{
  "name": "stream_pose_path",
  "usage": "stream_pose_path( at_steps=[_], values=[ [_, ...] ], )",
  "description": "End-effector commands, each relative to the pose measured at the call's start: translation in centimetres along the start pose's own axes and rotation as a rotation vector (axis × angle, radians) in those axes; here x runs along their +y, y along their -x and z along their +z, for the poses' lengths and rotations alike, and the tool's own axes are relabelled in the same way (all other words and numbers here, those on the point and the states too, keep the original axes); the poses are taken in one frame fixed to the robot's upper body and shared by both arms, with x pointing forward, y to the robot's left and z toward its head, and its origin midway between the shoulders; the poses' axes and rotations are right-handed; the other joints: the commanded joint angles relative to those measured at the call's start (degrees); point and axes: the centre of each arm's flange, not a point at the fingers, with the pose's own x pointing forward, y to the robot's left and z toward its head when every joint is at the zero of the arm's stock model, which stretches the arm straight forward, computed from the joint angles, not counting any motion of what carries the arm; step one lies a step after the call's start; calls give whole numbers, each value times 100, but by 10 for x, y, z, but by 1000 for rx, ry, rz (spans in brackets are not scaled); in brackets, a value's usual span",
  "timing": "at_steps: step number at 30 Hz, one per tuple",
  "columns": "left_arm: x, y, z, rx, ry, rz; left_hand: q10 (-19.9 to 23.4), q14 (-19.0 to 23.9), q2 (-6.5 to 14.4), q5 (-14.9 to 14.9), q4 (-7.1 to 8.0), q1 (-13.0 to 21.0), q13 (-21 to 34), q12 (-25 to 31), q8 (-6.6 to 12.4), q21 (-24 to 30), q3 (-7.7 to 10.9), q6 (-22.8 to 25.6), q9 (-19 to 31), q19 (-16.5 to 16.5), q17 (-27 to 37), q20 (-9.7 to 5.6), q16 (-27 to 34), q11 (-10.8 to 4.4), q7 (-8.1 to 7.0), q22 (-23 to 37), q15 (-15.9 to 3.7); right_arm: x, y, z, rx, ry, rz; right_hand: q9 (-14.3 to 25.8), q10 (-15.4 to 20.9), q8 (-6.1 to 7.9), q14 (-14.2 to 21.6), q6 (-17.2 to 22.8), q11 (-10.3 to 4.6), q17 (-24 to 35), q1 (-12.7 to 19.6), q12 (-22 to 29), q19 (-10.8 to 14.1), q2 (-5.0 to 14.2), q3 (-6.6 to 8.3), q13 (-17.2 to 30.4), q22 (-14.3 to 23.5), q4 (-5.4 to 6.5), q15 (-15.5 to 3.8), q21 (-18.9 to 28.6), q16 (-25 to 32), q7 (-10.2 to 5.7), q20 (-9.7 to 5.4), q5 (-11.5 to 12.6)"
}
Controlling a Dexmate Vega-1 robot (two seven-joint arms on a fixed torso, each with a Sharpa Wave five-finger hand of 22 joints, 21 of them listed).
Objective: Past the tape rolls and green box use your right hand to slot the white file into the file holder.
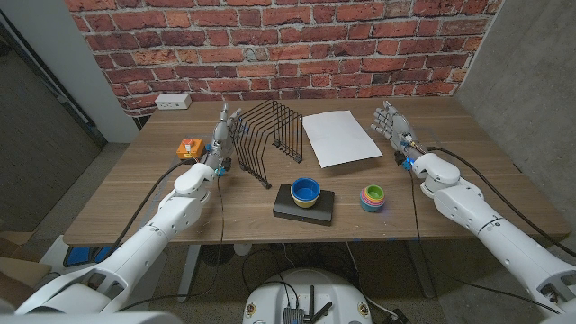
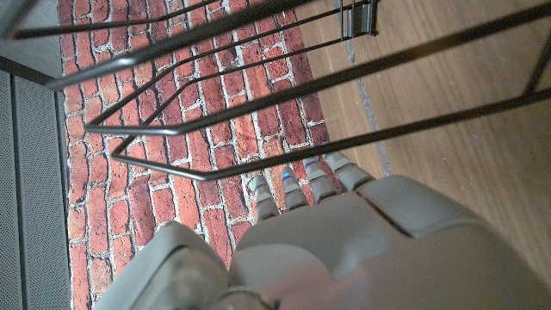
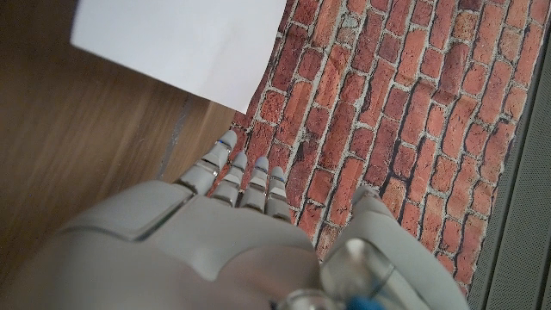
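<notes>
Red brick wall (image 1: 297,54) behind wooden table (image 1: 135,193) (concrete, seemingly, rightward).

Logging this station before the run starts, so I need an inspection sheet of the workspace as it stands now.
Surface: wooden table, no spills seen.
Job's things: white file lies flat at the back; black wire file holder stands to its left, slots free.
Clutter: blue bowl on a dark box; stack of coloured rings; small orange item by the left edge.
Hands: left hand raised beside the holder, holding nothing; right hand raised right of the file, fingers apart.
Cables: black cable runs along the right arm, another along the left.
Surroundings: brick wall; white power strip at the table's back.
</notes>
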Motion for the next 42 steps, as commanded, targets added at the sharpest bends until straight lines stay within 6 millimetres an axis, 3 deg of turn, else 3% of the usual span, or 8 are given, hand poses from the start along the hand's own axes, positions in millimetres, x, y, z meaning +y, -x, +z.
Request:
stream_pose_path(
  at_steps=[1, 17, 27, 32, 33, 37, 42],
  values=[
    [0, 0, 0, 0, 0, 0, -10, 48, 36, 36, 42, -6, 29, 37, 31, 30, -4, -17, 26, 44, 11, 7, 33, -28, -51, 26, -3, -11, 1, 17, 51, 27, 3, 16, 25, 15, 42, -39, 4, -18, 99, 24, 13, -27, 15, -6, 25, -69, 8, -33, 27, 19, -41, 28],
    [0, 0, 0, 0, 0, 0, -8, 46, 37, 36, 42, -5, 29, 38, 32, 30, -5, -14, 26, 44, 11, 5, 33, -36, -51, 26, -5, -28, -6, 38, 194, 25, 80, 19, -257, -25, -130, -406, 5, -192, 296, -25, -39, -141, 18, -58, 25, -364, 124, -223, 6, 171, -8, 26],
    [0, 0, 0, 0, 0, 0, -4, 50, 37, 36, 43, -5, 29, 40, 33, 30, -5, -11, 27, 45, 11, 3, 34, -33, -51, 27, -9, -41, -11, 49, 275, 77, 115, 27, -246, 10, -79, -456, -31, -251, 339, 19, 7, -144, 13, -63, 27, -448, 158, -264, 54, 307, 15, 21],
    [0, 0, 0, 0, 0, 0, -3, 48, 37, 36, 43, -5, 29, 40, 34, 30, -5, -10, 27, 43, 11, 2, 34, -37, -51, 27, -6, -49, -13, 55, 339, 96, 122, 39, -105, 58, 98, -414, 72, -310, 385, 84, 186, -135, 11, -53, 29, -535, 246, -256, 129, 441, 82, 12],
    [0, 0, 0, 0, 0, 0, -6, 47, 37, 36, 43, -5, 29, 39, 34, 31, -5, -9, 27, 46, 11, 2, 33, -33, -51, 26, -5, -51, -14, 56, 352, 106, 128, 47, 48, 118, 270, -273, 126, -349, 368, 138, 363, -189, -33, -44, 34, -592, 290, -240, 192, 498, 114, -7],
    [0, 0, 0, 0, 0, 0, -7, 50, 38, 36, 43, -5, 29, 38, 34, 31, -5, -9, 27, 48, 11, 4, 35, -38, -51, 26, -5, -57, -19, 61, 397, 111, 145, 54, 208, 176, 548, -63, 198, -417, 383, 172, 690, -332, -103, -34, 40, -720, 346, -198, 271, 612, 162, -23],
    [0, 0, 0, 0, 0, 0, -4, 48, 38, 36, 43, -5, 29, 39, 34, 31, -5, -9, 27, 46, 11, 8, 34, -40, -51, 26, -5, -62, -24, 65, 434, 124, 156, 57, 265, 170, 714, -37, 296, -476, 493, 169, 883, -421, -108, -30, 40, -861, 447, -189, 303, 685, 241, -22]
  ],
)
